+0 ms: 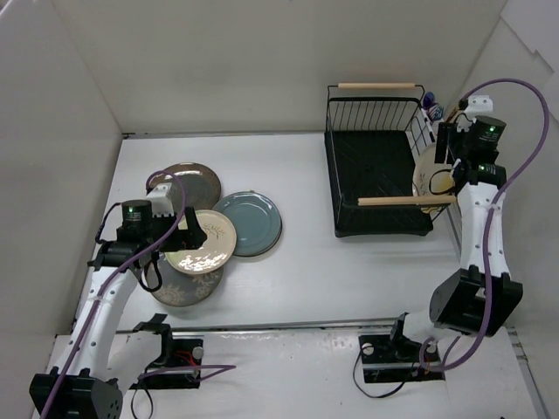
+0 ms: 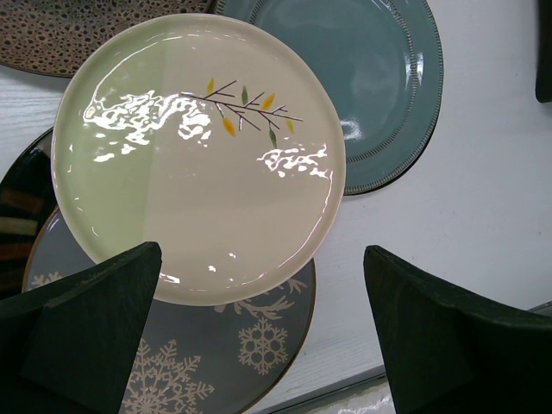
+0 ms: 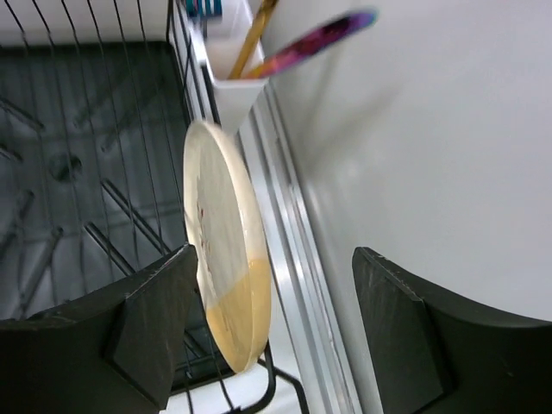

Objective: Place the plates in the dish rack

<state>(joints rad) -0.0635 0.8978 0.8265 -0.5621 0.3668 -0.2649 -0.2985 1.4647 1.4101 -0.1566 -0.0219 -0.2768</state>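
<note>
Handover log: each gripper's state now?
Left gripper: open over the round cream leaf-sprig ceramic plate.
Right gripper: open, not clamping the upright round tan ceramic plate.

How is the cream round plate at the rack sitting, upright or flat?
Upright: the cream round ceramic plate stands on edge, rim toward the camera, at the black wire dish rack's right side.

Bright, even overhead light; rippled glare on cream plate (image 2: 198, 172); right wrist view blurred.
</note>
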